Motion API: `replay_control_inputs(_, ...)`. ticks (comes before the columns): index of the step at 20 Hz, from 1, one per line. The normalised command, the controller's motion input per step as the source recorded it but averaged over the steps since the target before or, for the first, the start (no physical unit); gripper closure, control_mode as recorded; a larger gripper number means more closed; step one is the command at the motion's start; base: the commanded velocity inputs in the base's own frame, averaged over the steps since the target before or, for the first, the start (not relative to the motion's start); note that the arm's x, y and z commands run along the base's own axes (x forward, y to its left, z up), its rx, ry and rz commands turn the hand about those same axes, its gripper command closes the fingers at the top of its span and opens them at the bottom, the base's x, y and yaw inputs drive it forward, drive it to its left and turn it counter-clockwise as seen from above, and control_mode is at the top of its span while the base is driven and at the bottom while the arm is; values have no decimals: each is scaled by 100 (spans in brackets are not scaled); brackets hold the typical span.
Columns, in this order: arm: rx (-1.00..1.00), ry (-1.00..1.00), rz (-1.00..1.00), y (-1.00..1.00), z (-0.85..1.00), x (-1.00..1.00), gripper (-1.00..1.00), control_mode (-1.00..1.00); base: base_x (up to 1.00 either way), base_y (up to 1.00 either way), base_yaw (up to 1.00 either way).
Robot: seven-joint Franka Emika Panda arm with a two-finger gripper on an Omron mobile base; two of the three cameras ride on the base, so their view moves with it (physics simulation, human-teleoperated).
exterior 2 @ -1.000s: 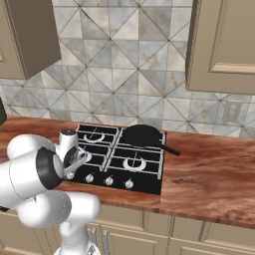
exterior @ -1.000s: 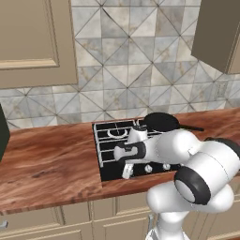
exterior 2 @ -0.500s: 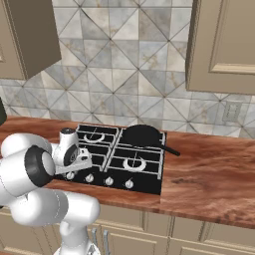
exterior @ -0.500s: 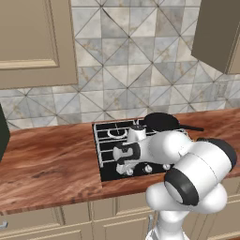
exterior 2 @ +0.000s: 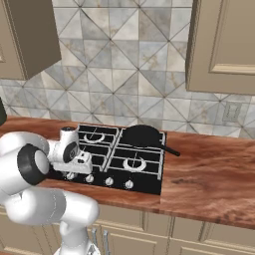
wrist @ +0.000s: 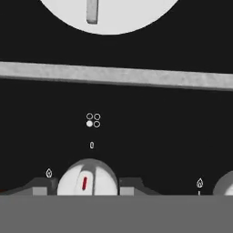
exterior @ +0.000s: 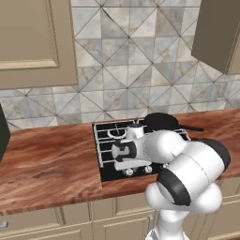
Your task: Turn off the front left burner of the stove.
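RELATION: knob [wrist: 86,181] between the fingers [wrist: 40,187], its red mark near upright, icon above marking front-left | FINGERS: apart, straddling the knob, contact not discernible | TARGET: front left burner [wrist: 107,13] just beyond on stove [exterior 2: 149,182] | VIEWS: hand view gives knob alignment; right base view gives gripper [exterior 2: 79,164] low at the left end of the knob row.

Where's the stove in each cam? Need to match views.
Left base view: stove at centre, partly behind the arm.
Right base view: stove lower centre, on the wooden counter.
Hand view: its black top close up, across the frame.
Shared landmark: silver knobs along its front edge.
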Motion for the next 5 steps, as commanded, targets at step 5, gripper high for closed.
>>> replay_control_inputs(5, -9, 6, -100, 1, -28, 0, 100, -100, 0, 0, 0)
